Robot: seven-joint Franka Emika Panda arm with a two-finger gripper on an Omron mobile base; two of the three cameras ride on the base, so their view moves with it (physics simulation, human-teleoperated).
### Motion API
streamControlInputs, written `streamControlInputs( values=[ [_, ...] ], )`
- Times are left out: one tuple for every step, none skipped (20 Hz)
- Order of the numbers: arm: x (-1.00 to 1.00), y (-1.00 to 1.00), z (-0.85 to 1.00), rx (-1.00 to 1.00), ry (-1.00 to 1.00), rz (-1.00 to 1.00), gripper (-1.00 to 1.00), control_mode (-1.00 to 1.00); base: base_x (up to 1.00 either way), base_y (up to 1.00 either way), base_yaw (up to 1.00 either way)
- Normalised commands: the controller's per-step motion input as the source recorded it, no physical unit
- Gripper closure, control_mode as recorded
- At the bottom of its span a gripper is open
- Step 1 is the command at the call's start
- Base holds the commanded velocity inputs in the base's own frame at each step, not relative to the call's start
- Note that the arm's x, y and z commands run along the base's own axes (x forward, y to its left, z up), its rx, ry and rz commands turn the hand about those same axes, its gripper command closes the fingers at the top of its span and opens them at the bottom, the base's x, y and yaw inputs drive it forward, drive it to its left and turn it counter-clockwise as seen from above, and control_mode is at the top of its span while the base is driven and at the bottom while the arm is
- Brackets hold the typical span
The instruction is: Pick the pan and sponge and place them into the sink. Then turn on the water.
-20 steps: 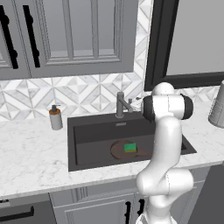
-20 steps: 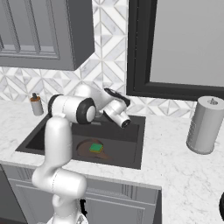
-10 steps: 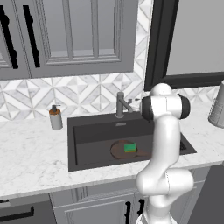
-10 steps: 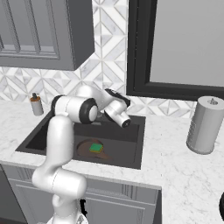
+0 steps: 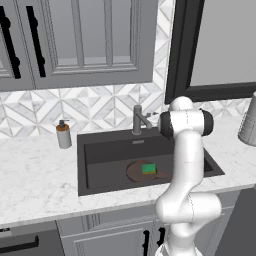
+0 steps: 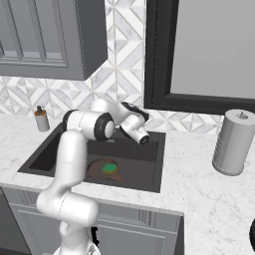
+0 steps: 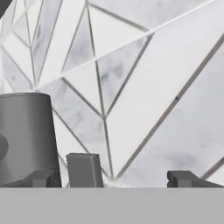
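The pan [image 5: 141, 171] lies in the sink [image 5: 100, 150] with the sponge [image 5: 148, 169] on it; the gripper [image 7: 113, 178], jaws wide and empty, is beside the faucet [image 5: 139, 119], no water runs yet

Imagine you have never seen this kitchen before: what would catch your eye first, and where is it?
The white arm rising in front of the black sink, reaching toward the grey faucet at the back edge. Next, the bright green sponge lying on the dark-brown pan in the basin. On the counter to the right stands a tall grey canister.
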Motion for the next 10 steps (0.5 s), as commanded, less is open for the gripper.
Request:
streamControlInputs(
  values=[
    [0.22, 0.0, -0.09, 0.0, 0.0, 0.0, -1.0, -1.0, 0.0, 0.0, 0.0],
    [0.2, 0.0, -0.13, 0.0, 0.0, 0.0, -1.0, -1.0, 0.0, 0.0, 0.0],
    [0.16, 0.0, -0.17, 0.0, 0.01, 0.0, -1.0, -1.0, 0.0, 0.0, 0.0],
    [0.14, 0.0, -0.21, 0.0, 0.01, 0.0, -1.0, -1.0, 0.0, 0.0, 0.0],
    [0.11, 0.0, -0.21, 0.0, 0.01, 0.0, -1.0, -1.0, 0.0, 0.0, 0.0],
    [0.13, 0.0, -0.21, 0.0, 0.0, 0.0, -1.0, -1.0, 0.0, 0.0, 0.0],
    [0.14, 0.0, -0.14, 0.0, 0.0, 0.0, -1.0, -1.0, 0.0, 0.0, 0.0],
    [0.17, 0.0, -0.05, 0.0, 0.0, 0.0, -1.0, -1.0, 0.0, 0.0, 0.0],
    [0.17, 0.0, -0.01, 0.0, 0.0, 0.0, -1.0, -1.0, 0.0, 0.0, 0.0],
    [0.18, 0.0, -0.01, 0.01, 0.0, 0.0, -1.0, -1.0, 0.0, 0.0, 0.0]
  ],
)
